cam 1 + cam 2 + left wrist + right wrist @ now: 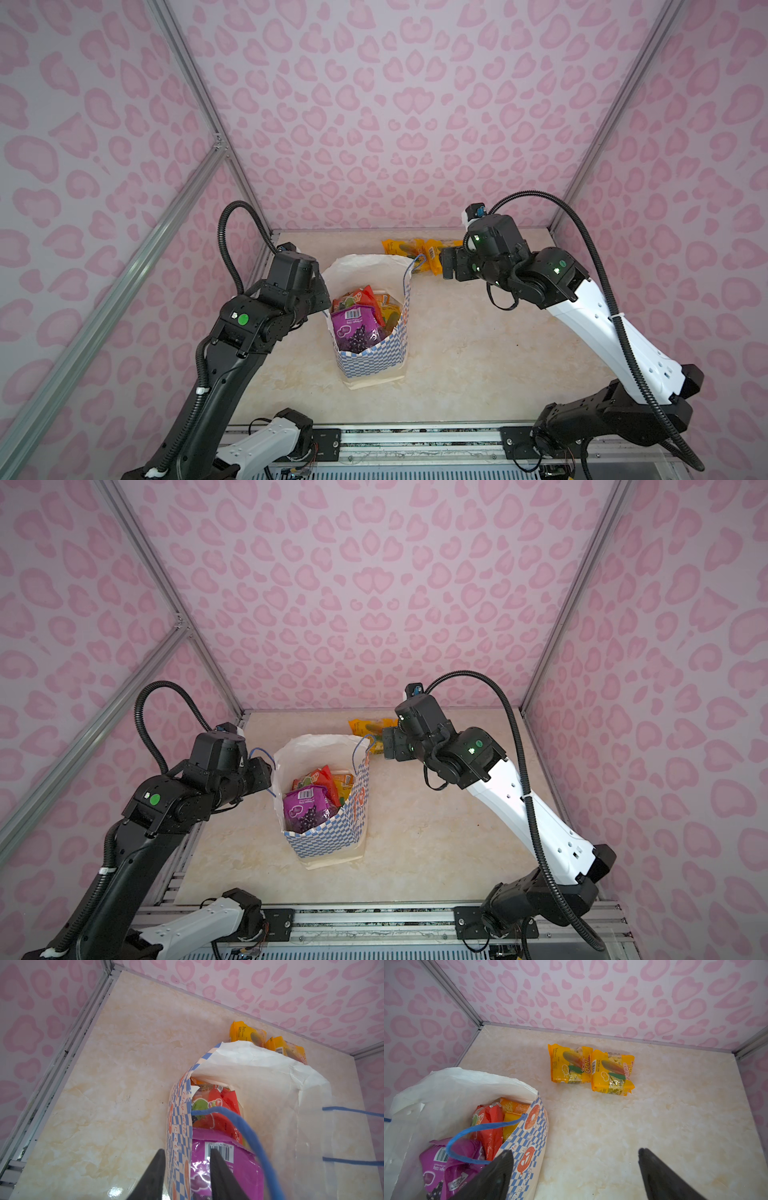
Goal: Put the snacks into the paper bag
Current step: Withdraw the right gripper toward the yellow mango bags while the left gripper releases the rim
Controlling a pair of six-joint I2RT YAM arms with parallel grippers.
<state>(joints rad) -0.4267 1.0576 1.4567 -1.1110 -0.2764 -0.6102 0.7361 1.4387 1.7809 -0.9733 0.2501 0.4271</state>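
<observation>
Your left gripper (187, 1151) sits at the left rim of the bag (178, 1118). Its jaws stand a little apart and straddle the checkered wall, with one finger (153, 1178) outside and the other inside, over the purple packet (224, 1167). A gap shows on the inner side, so the wall is not pinched.

Your right gripper (575, 1152) hovers past the bag's far right corner, jaws spread wide and holding nothing; one finger (496, 1174) overlaps the bag wall (529, 1136) in the right wrist view, and the other hangs over bare table (654, 1115).

The bag (374, 357) stands upright near mid-table with its mouth open, seen in both top views (324, 841). Inside, the purple packet (355, 328) lies nearest you with its barcode up; a red packet (368, 301) stands behind it, and orange-yellow packets (512, 1109) are wedged against the right wall. One blue handle (467, 1136) droops across the mouth.

Two snacks are not yet in — a pair of yellow packets (570, 1064) (612, 1073) lying flat on the table by the back wall, edges touching, just beyond the bag; in the top views they show beside the right gripper (446, 262), partly hidden by it.
</observation>
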